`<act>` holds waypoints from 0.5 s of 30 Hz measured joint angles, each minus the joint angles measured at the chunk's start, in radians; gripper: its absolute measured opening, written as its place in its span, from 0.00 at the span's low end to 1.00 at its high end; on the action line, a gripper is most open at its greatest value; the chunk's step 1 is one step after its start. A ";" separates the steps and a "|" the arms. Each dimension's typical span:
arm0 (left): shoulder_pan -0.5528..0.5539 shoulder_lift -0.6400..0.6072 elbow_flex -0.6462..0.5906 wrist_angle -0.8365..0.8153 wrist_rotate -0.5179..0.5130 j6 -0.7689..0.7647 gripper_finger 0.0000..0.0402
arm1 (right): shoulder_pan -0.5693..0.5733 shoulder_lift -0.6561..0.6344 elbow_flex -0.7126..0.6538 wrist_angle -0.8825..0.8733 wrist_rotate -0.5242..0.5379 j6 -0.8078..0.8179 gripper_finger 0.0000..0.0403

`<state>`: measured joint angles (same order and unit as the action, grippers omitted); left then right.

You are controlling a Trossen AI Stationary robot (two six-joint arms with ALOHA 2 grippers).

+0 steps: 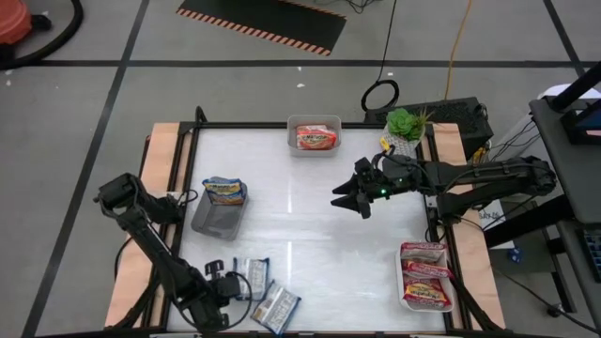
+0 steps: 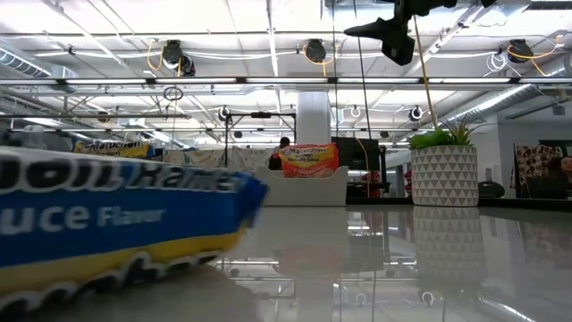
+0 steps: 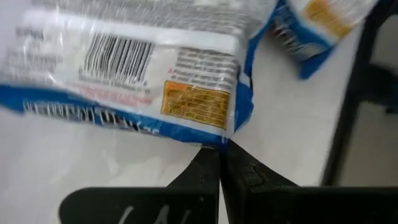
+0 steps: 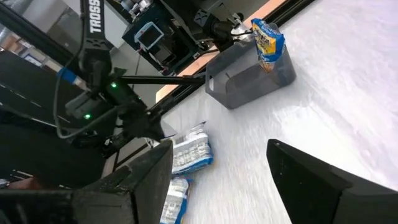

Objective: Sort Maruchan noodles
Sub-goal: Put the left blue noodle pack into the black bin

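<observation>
Two blue-silver packets (image 1: 266, 293) are lying at bottom centre of the high view, w/ the left pincer (image 1: 225, 289) just beside them, lower left. A grey tray (image 1: 218, 208) at left is holding one blue packet (image 1: 224, 191); a clear tray (image 1: 314, 135) at top centre has an orange one; the white tray (image 1: 427, 277) at lower right is stacking maroon ones. The right pincer (image 1: 362, 197) is hovering centre-right, jaws standing apart, carrying nothing.

Low view: a blue packet (image 2: 116, 224) is filling the left side, long axis running left-right.

Left wrist view: the left pincer (image 3: 219, 163) is shutting tight on the seam edge of the barcode packet (image 3: 130, 74); the long axis is running across the frame, barcode side up.

Risk, imo: it's pinching only the thin crimped edge, so the packet could be slipping out or swinging when lifted.
</observation>
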<state>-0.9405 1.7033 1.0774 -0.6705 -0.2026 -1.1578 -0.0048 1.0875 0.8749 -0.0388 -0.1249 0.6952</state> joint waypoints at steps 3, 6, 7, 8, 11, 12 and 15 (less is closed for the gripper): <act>0.012 -0.001 0.033 -0.004 -0.010 0.017 0.00 | 0.000 0.000 0.000 0.000 0.011 0.000 0.63; 0.024 -0.001 0.061 -0.012 -0.022 0.031 0.00 | 0.004 0.000 0.000 0.005 0.039 0.000 0.63; 0.029 -0.001 0.068 -0.016 -0.025 0.036 0.00 | 0.007 0.000 0.000 0.006 0.051 0.000 0.63; 0.036 -0.001 0.075 -0.019 -0.026 0.039 0.00 | 0.009 0.000 0.000 0.007 0.055 0.000 0.63; 0.056 -0.002 0.095 -0.032 -0.035 0.052 0.00 | 0.026 0.000 0.000 0.010 0.079 0.005 0.63; 0.063 -0.002 0.100 -0.035 -0.037 0.058 0.00 | 0.036 0.000 0.000 0.013 0.093 0.014 0.63; 0.088 -0.003 0.112 -0.039 -0.038 0.088 0.00 | 0.077 0.000 0.000 0.012 0.132 0.031 0.63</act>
<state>-0.8521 1.7005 1.1892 -0.7093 -0.2405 -1.0702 0.0719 1.0874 0.8749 -0.0265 0.0072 0.7266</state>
